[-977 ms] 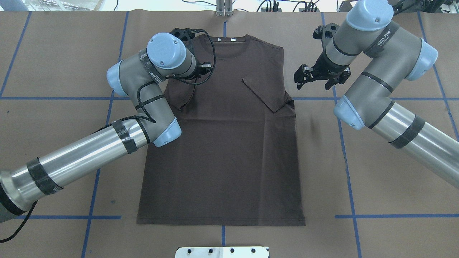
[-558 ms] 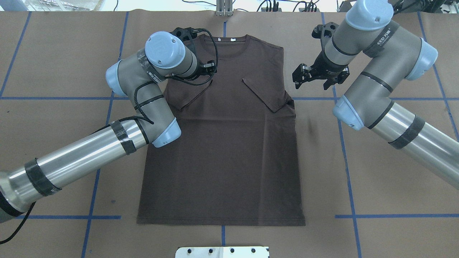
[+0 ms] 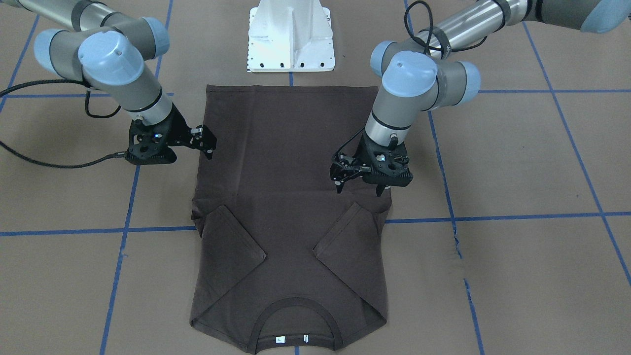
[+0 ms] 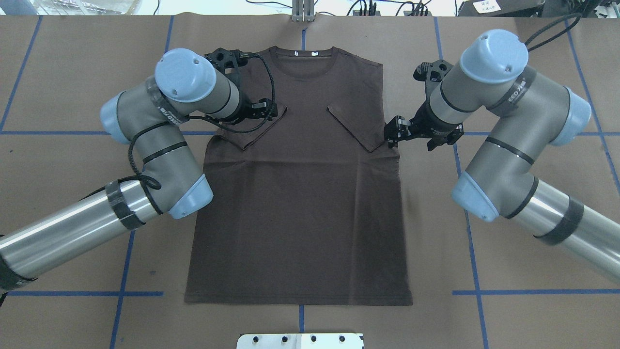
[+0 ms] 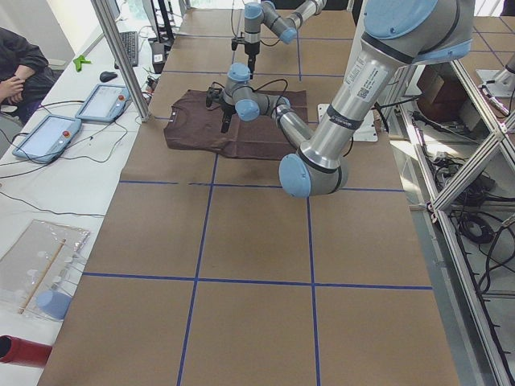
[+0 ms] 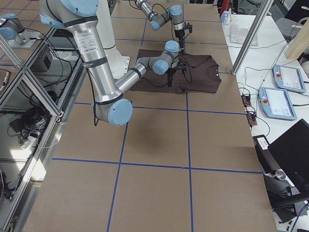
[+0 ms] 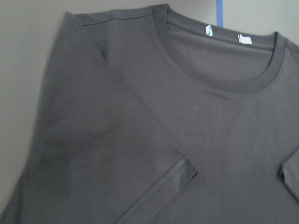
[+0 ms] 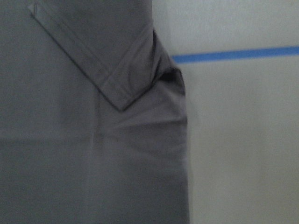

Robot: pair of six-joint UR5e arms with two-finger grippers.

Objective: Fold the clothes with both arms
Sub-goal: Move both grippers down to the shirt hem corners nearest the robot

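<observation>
Brown knit fabric: one dark T-shirt (image 4: pixel 300 208) lies flat and front-up at the centre of the table (image 4: pixel 523 310), with the hem nearest the white pedestal base (image 3: pixel 291 37) and the neck at the far side. The collar (image 7: pixel 210 84) is a rounded ribbed band, with two small white tags (image 7: pixel 208 31) inside the back of the neck. Both short sleeves are turned inward over the chest. The one on the left arm's side (image 4: pixel 252 131) and the one on the right arm's side (image 4: pixel 358 126) each form a flat wedge with a straight stitched diagonal edge. A small puckered bunch (image 8: pixel 170 81) stands at the side edge below the right-hand fold; the rest of the cloth is smooth apart from a few faint creases. The table surface is matte brown sheet, marked into squares by blue tape lines (image 4: pixel 533 292). The left end effector (image 3: pixel 359 189) points down over the shirt near its folded sleeve, fingers spread and holding nothing. The right end effector (image 4: pixel 410 141) sits at the shirt's opposite side edge, fingers likewise spread and empty. One finger overlaps the cloth edge, but it hovers above the cloth without touching it. Both arms are grey metal with light blue joint caps and black cabling.
</observation>
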